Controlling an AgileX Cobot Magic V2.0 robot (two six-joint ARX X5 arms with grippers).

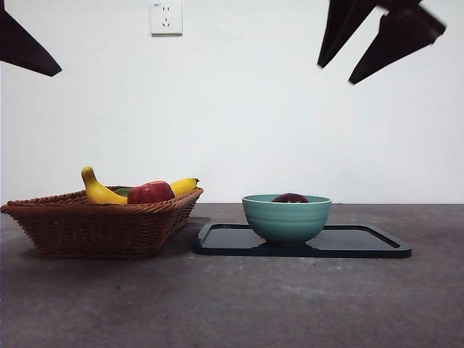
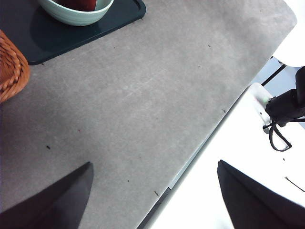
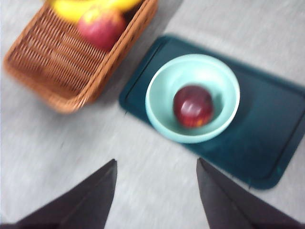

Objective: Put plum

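Observation:
The plum [image 1: 290,198] is dark maroon and glossy, and it lies inside a teal bowl [image 1: 286,217] that stands on a dark tray [image 1: 362,243]. Only its top shows over the rim in the front view. The right wrist view looks down on the plum [image 3: 192,106] in the bowl [image 3: 162,95]. High above the bowl and a little to its right, my right gripper [image 1: 335,75] [image 3: 156,162] hangs open and empty. My left gripper [image 2: 155,163] is also open and empty, over the table's edge, away from the bowl [image 2: 76,19].
A wicker basket [image 1: 94,225] stands left of the tray, holding a yellow banana [image 1: 98,190] and a red apple-like fruit [image 1: 151,192]. The basket's corner nearly touches the tray's left end. A wall socket [image 1: 166,17] is on the white back wall.

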